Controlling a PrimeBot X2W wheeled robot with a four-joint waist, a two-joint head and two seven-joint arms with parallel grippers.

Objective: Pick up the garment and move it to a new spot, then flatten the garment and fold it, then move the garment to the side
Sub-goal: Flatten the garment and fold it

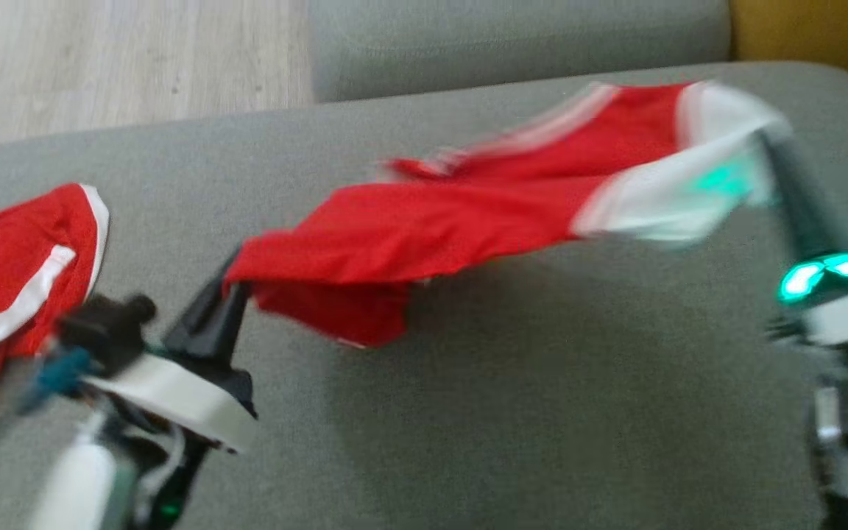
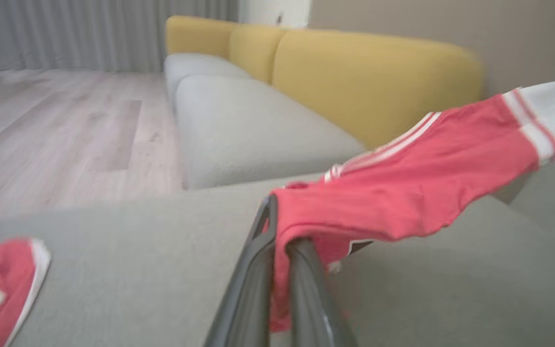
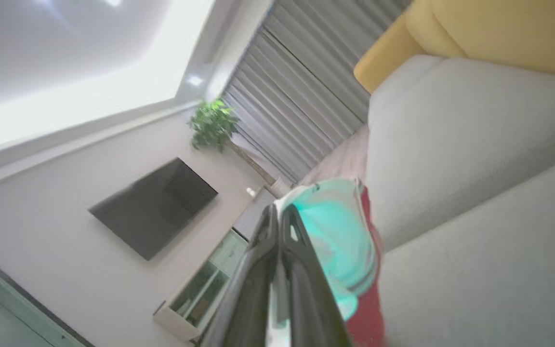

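Observation:
A red garment (image 1: pixel 468 213) with white stripes and a white band hangs stretched in the air above the grey cushion (image 1: pixel 468 412), slung between my two grippers. My left gripper (image 1: pixel 231 283) is shut on its red lower-left end; the left wrist view shows that garment (image 2: pixel 403 193) pinched between the dark fingers (image 2: pixel 258 250). At the far right my right gripper (image 1: pixel 766 136) is shut on the white end. The right wrist view has the cloth (image 3: pixel 340 231), tinted green by the wrist light, draped beside the closed fingers (image 3: pixel 277 250).
A second red and white garment (image 1: pixel 12 280) lies crumpled at the cushion's left edge. Behind are another grey seat (image 1: pixel 512 44), a yellow backrest (image 2: pixel 374 82) and wooden floor (image 1: pixel 122 59) at the far left.

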